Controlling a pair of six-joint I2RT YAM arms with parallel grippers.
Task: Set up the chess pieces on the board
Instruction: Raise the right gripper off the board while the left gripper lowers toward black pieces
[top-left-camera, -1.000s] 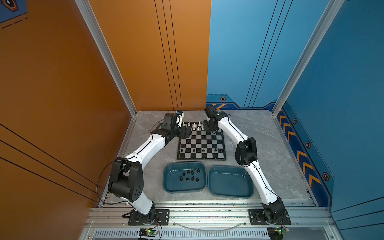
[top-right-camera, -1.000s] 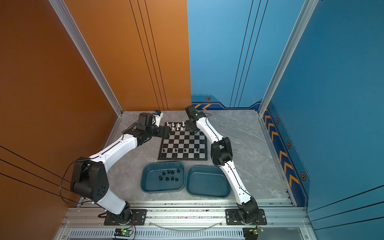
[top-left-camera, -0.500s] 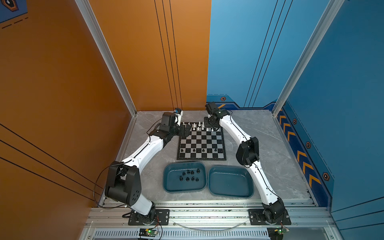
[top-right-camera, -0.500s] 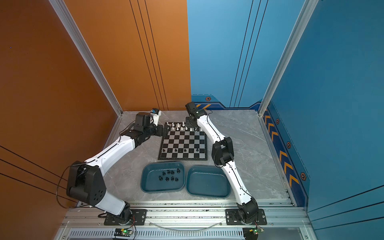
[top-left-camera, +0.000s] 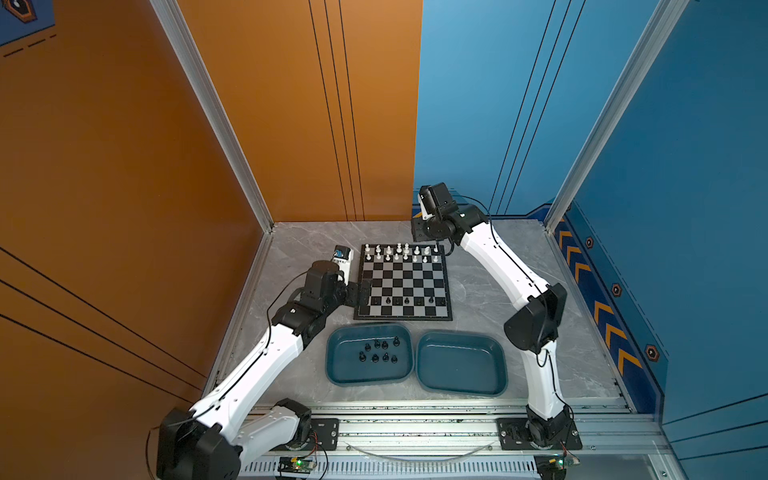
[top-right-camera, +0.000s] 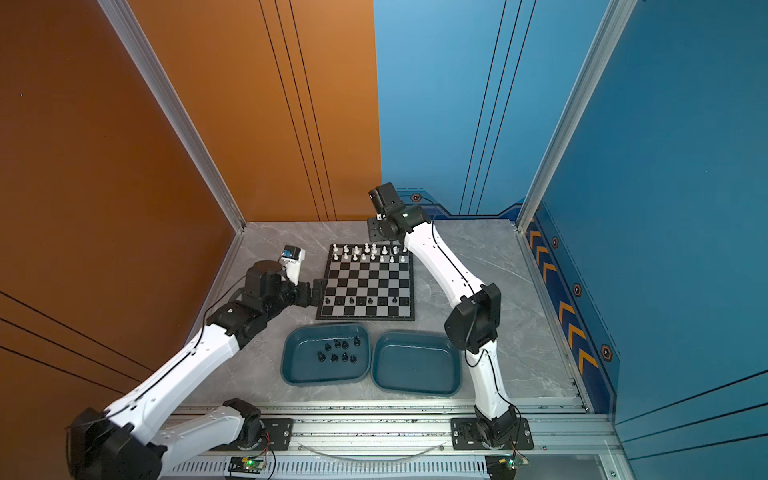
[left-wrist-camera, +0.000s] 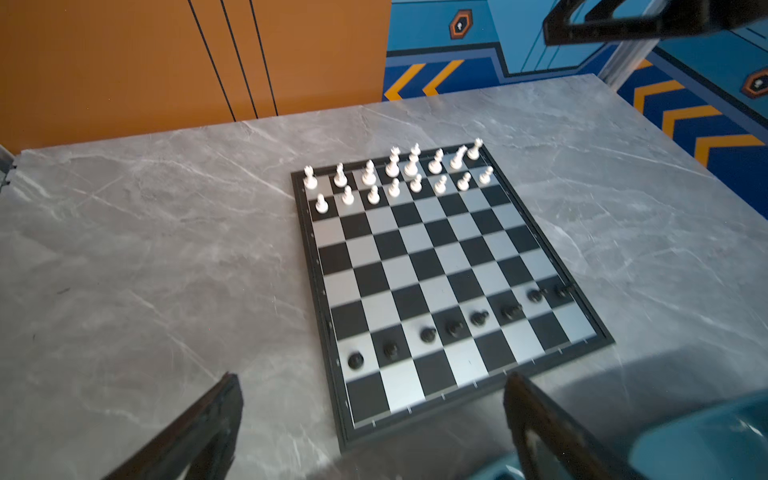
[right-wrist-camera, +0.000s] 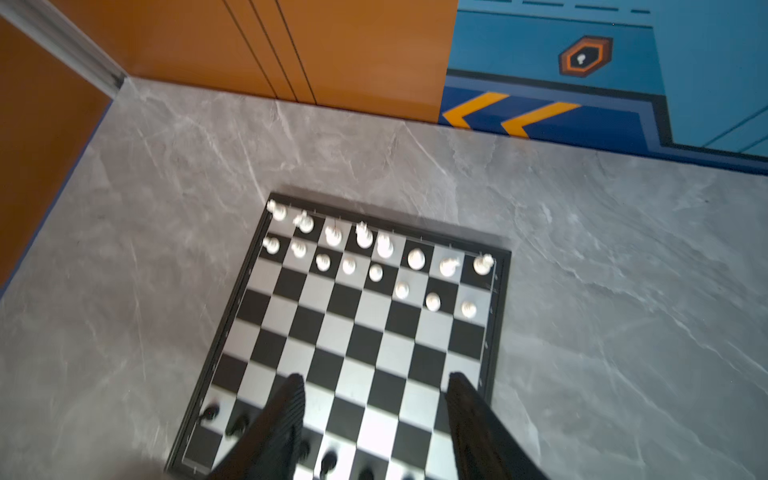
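Right wrist view: right gripper (right-wrist-camera: 374, 378) high over board (right-wrist-camera: 332, 328), jaws apart; left gripper (left-wrist-camera: 372, 376) spread wide.

white arm links (top-left-camera: 270, 353), black joints (top-left-camera: 536, 320)

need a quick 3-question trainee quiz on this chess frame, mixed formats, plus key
1. True or false: the tray by the right arm is empty.
2. The pieces in the other tray are: A white, B black, C both.
3. What do the left gripper and right gripper hold?

Key: 1 true. 2 B. 3 nothing; both are open.
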